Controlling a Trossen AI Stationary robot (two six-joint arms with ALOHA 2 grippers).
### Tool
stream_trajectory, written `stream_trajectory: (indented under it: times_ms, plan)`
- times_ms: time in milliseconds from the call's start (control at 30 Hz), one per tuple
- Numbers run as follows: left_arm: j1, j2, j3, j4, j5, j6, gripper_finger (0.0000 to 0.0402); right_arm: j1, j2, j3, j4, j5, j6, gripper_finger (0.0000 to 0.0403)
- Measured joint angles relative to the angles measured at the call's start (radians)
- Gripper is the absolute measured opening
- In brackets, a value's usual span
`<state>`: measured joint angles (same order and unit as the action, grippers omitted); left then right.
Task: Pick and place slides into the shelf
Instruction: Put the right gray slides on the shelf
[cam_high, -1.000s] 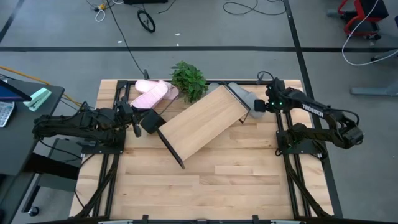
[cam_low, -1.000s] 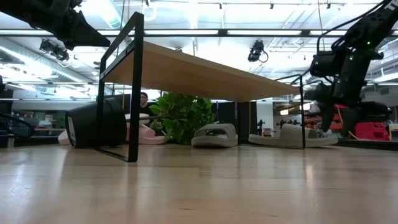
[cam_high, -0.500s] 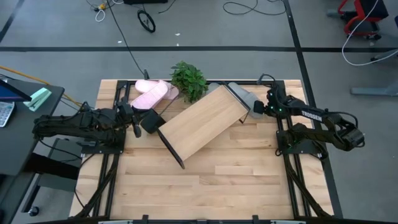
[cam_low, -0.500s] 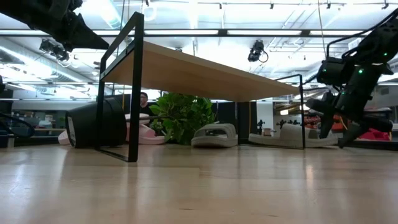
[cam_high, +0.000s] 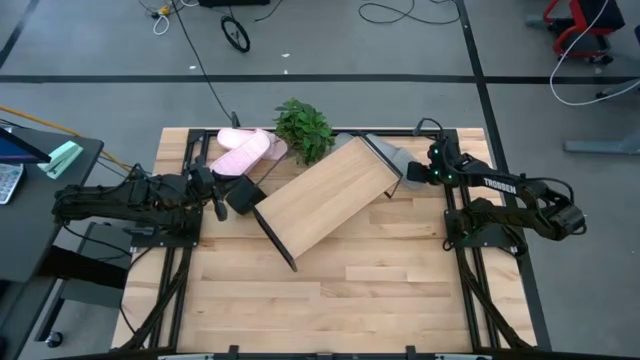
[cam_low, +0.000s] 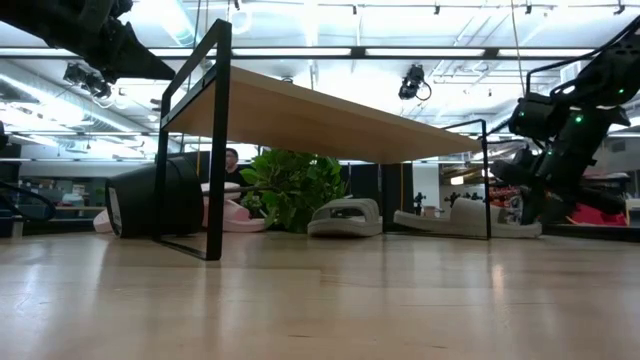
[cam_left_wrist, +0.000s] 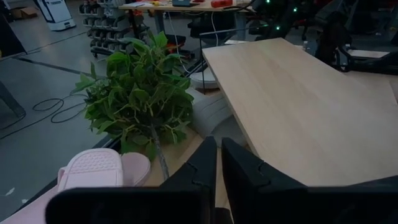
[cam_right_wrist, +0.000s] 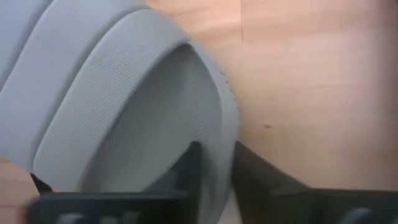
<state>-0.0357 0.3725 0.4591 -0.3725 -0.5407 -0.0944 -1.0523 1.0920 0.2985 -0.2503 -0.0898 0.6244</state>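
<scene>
Two light grey slides lie sole-down on the table by the shelf's far right end. My right gripper (cam_high: 410, 172) is shut on the right-hand one (cam_low: 465, 220). The other grey slide (cam_low: 345, 217) sits partly behind the shelf. The shelf (cam_high: 320, 200), a slanted light wood board on a black frame, stands askew mid-table. Two pale pink slides (cam_high: 245, 152) lie at the far left. My left gripper (cam_high: 220, 198) hangs shut above the table's left side, touching nothing. My right gripper pinches the grey slide's raised side rim (cam_right_wrist: 221, 121) between its two fingers, one finger (cam_right_wrist: 191, 163) on the textured footbed and the other (cam_right_wrist: 249, 171) outside the rim. The fingers slant down from above. The slide rests flat on the table.
A green leafy plant (cam_high: 303, 128) lies between the pink and grey slides, its black pot (cam_high: 242, 195) tipped over by the shelf's left corner. The near half of the table (cam_high: 330, 300) is bare wood. A desk with clutter (cam_high: 40, 160) stands off the left edge.
My right gripper has gone down onto the grey slide with its fingers spread, tipped further downward, then shut on the slide's rim. The slide stays on the table.
</scene>
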Motion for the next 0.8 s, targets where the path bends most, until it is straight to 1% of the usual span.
stream_trajectory:
  times_ms: [33, 67, 200, 267, 367, 467, 633, 800]
  plan:
    - [0.000, 0.000, 0.000, 0.000, 0.000, 0.000, 0.0028, 0.000, 0.000, 0.000, 0.009, 0.004, -0.012, 0.0026]
    - [0.000, 0.000, 0.000, 0.000, 0.000, -0.001, 0.0029, 0.001, 0.000, 0.000, 0.015, 0.007, -0.021, 0.0022]
    - [0.000, 0.000, 0.000, 0.000, 0.000, -0.007, 0.0035, 0.002, -0.004, 0.000, 0.045, 0.026, -0.013, 0.0022]
    - [0.000, 0.000, 0.000, -0.001, 0.000, -0.010, 0.0038, 0.003, -0.021, 0.004, 0.050, 0.055, -0.023, 0.0022]
    - [0.000, 0.000, 0.000, -0.007, 0.000, -0.024, 0.0038, 0.002, -0.063, 0.019, 0.053, 0.137, -0.021, 0.0022]
    - [0.000, 0.000, 0.000, -0.020, 0.001, -0.026, 0.0033, 0.002, -0.120, 0.034, 0.049, 0.194, -0.025, 0.0022]
    - [0.000, 0.000, 0.000, -0.023, 0.000, -0.033, 0.0025, 0.002, -0.235, 0.060, 0.044, 0.208, -0.024, 0.0021]
    - [0.000, 0.000, 0.000, -0.023, 0.000, -0.033, 0.0025, 0.002, -0.358, 0.105, 0.028, 0.258, -0.035, 0.0021]
